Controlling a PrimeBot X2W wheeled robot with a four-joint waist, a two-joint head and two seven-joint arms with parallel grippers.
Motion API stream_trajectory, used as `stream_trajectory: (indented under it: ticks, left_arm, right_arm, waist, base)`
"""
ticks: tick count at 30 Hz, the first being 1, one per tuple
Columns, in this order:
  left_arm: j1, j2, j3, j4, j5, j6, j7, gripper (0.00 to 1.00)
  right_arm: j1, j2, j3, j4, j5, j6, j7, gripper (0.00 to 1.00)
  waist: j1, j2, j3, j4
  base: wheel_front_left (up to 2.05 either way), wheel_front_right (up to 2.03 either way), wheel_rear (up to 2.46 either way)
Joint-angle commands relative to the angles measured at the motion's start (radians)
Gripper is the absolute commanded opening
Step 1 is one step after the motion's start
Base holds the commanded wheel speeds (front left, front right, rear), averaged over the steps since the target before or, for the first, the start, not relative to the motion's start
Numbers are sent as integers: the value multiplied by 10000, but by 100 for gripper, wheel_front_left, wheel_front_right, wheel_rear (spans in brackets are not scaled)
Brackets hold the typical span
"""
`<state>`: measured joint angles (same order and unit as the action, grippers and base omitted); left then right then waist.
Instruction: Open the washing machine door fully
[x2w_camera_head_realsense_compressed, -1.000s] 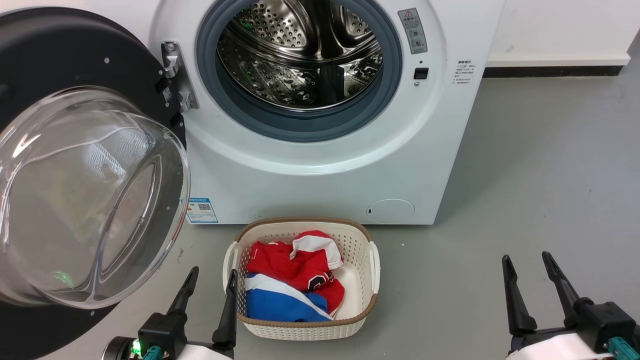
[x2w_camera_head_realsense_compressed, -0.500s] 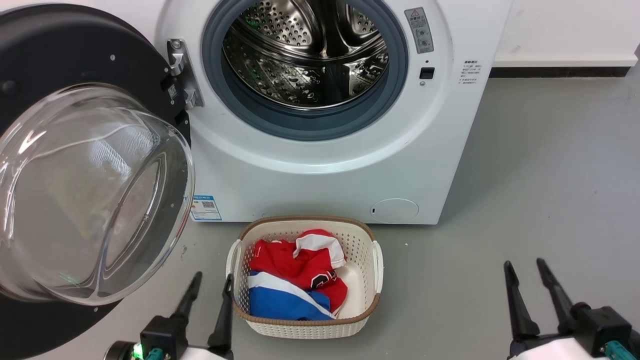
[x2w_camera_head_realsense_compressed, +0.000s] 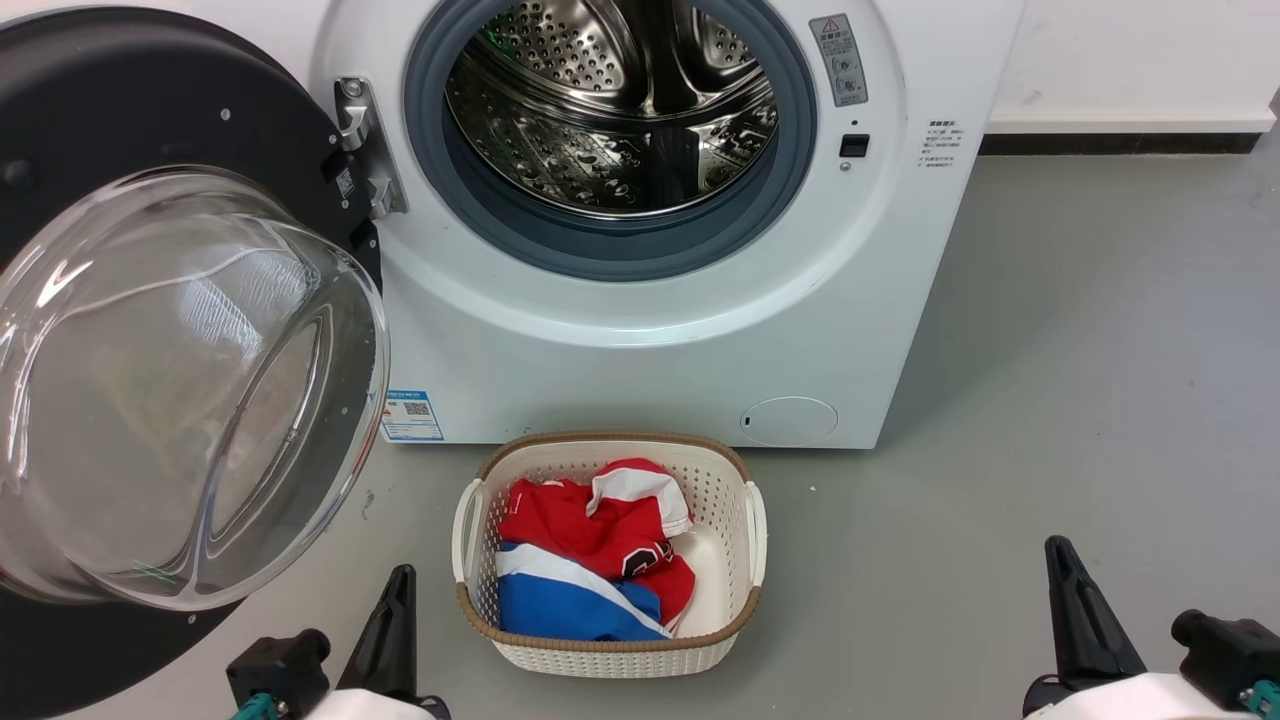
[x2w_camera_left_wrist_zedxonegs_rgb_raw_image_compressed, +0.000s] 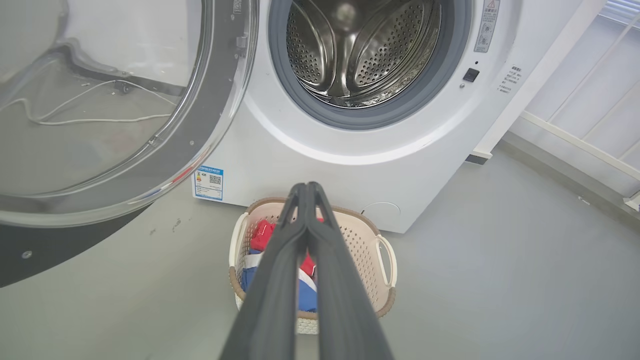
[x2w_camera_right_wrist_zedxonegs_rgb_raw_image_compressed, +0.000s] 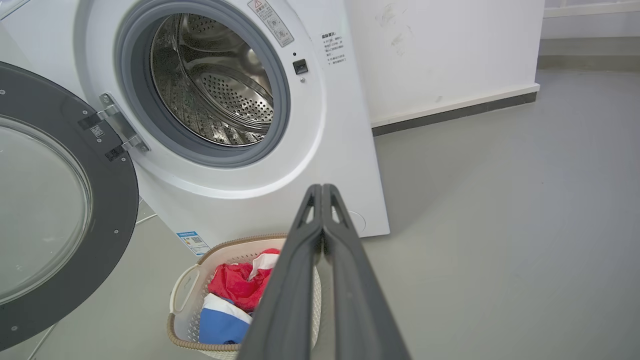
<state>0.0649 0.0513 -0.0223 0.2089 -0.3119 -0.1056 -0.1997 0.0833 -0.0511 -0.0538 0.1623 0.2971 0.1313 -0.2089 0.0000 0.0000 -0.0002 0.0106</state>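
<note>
One washing machine door (x2w_camera_head_realsense_compressed: 180, 380) stands open to the left of the one white washer (x2w_camera_head_realsense_compressed: 640, 350). It hangs on its single metal hinge (x2w_camera_head_realsense_compressed: 365, 150), glass bowl facing outward, leaving the one steel drum (x2w_camera_head_realsense_compressed: 620, 100) exposed. One white basket (x2w_camera_head_realsense_compressed: 752, 520) sits on the floor just in front of the washer, holding red, white and blue cloth (x2w_camera_head_realsense_compressed: 590, 560). Two tools noted, the left tool (x2w_camera_left_wrist_zedxonegs_rgb_raw_image_compressed: 306, 186) and the right tool (x2w_camera_right_wrist_zedxonegs_rgb_raw_image_compressed: 321, 187): each has its two fingers pressed together at the tips, grips nothing, and is well apart from the door.
</note>
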Motion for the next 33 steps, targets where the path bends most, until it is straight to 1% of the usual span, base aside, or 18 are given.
stream_trajectory:
  ticks: [1, 13, 14, 33]
  left_arm:
    - [-361, 3, 117, -116, -847, -29, 187, 0]
    - [-609, 1, 323, -48, -2904, -72, 678, 0]
    - [-609, 1, 323, -48, -2904, -72, 678, 0]
    - [-939, -2, 611, 57, -5657, -124, 1352, 0]
  right_arm:
    - [-357, -51, -34, -81, 899, -1, 179, 0]
    - [-637, -78, -89, 63, 3004, -2, 661, 0]
    - [-637, -78, -89, 63, 3004, -2, 661, 0]
    - [-1000, -99, -181, 262, 5818, -3, 1327, 0]
  waist:
    - [0, 0, 1, -4]
    - [0, 0, 5, -15]
    - [0, 0, 5, -15]
    - [0, 0, 10, -33]
  base:
    - [0, 0, 0]
    - [0, 0, 0]
    - [0, 0, 0]
    - [0, 0, 0]
